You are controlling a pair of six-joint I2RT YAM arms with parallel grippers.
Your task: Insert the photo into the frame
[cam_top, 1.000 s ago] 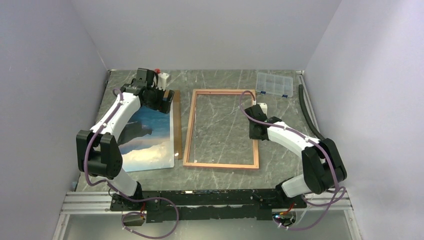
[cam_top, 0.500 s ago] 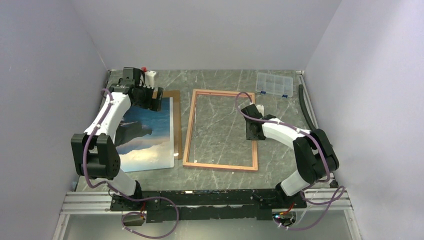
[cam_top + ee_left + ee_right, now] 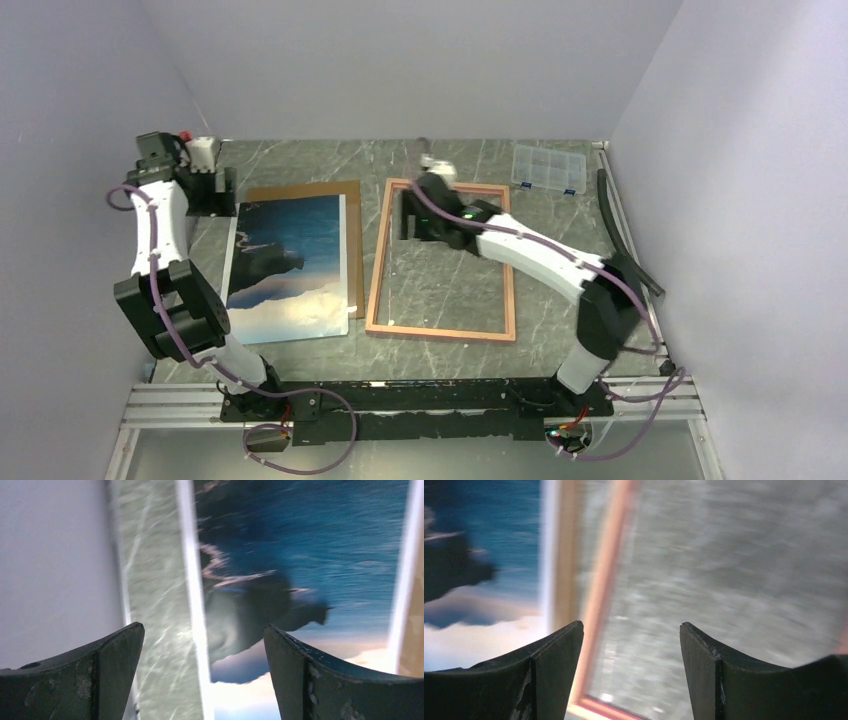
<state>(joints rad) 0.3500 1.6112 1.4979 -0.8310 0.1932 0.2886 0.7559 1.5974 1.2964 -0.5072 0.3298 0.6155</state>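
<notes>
Photo: the photo (image 3: 290, 265) is lying picture side up on a brown backing board (image 3: 300, 190), on the left half of the table (image 3: 330, 160), just left of the frame (image 3: 440, 330).
Left gripper: the left gripper (image 3: 212, 192) is being held with its fingers spread wide and nothing between them. It is hanging at the far left corner, against the side wall, just past the photo's far left corner.
Left wrist view: below the left gripper (image 3: 202, 629), the photo's (image 3: 300, 555) white-bordered edge is being seen between the fingers, with a strip of bare table beside it.
Right gripper: the right gripper (image 3: 412, 215) is being held with its fingers parted and empty. It is hanging over the far left part of the frame's opening, with the photo off to its left across the frame's left rail.
Frame: it is lying flat at mid-table, and bare table is showing through its opening.
Hard to make out: the right wrist view is badly blurred. The right gripper (image 3: 631, 626), the frame's left rail and near left corner, bare table, the backing board's edge and part of the photo (image 3: 474, 555) are still being made out. Whether the frame is touching the backing board cannot be told.
Room: a clear organiser box (image 3: 548, 168) and a black hose (image 3: 615, 225) are lying along the far right, well apart from both grippers.
</notes>
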